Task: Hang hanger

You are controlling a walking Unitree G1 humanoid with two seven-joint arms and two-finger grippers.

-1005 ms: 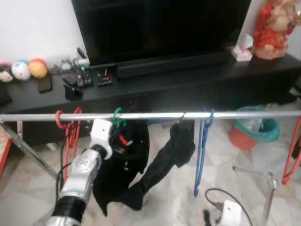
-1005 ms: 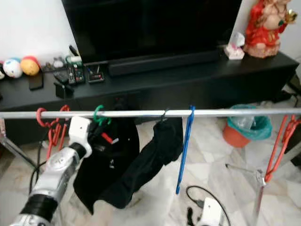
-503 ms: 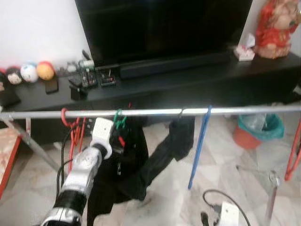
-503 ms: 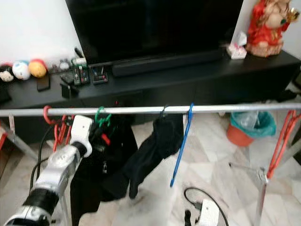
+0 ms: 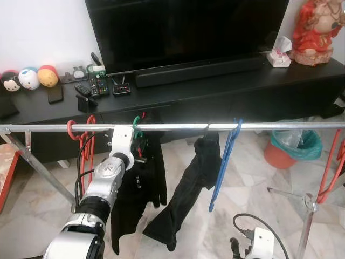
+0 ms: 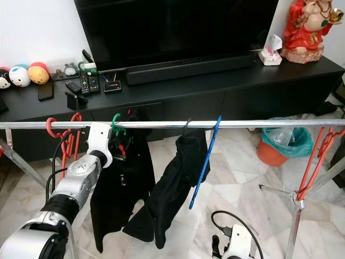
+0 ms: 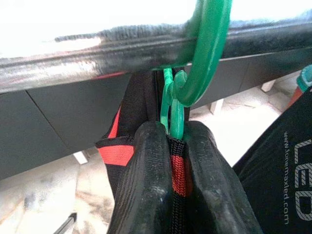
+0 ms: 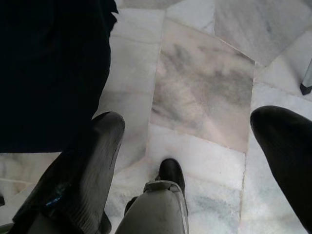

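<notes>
A green hanger [image 5: 137,127] carrying a black garment with red trim [image 5: 139,186] has its hook [image 7: 204,53] over the silver rail [image 5: 178,127]. My left gripper [image 7: 171,146] is shut on the hanger's neck and the garment's collar, just under the rail. Its white wrist [image 5: 121,141] sits right below the rail, left of the hook. In the right wrist view, my right gripper [image 8: 187,131] hangs open above the marble floor [image 8: 204,92], holding nothing.
On the same rail hang red hangers [image 5: 82,141] at the left, a second black garment [image 5: 188,189], a blue hanger [image 5: 223,162] and a red hanger [image 5: 330,172] at the far right. Behind stands a black TV cabinet [image 5: 215,91]. A teal-lined bin [image 5: 291,148] is on the floor.
The camera has shifted. The green hook still sits on the rail with my left wrist close beside it. The black garment now hangs straight down.
</notes>
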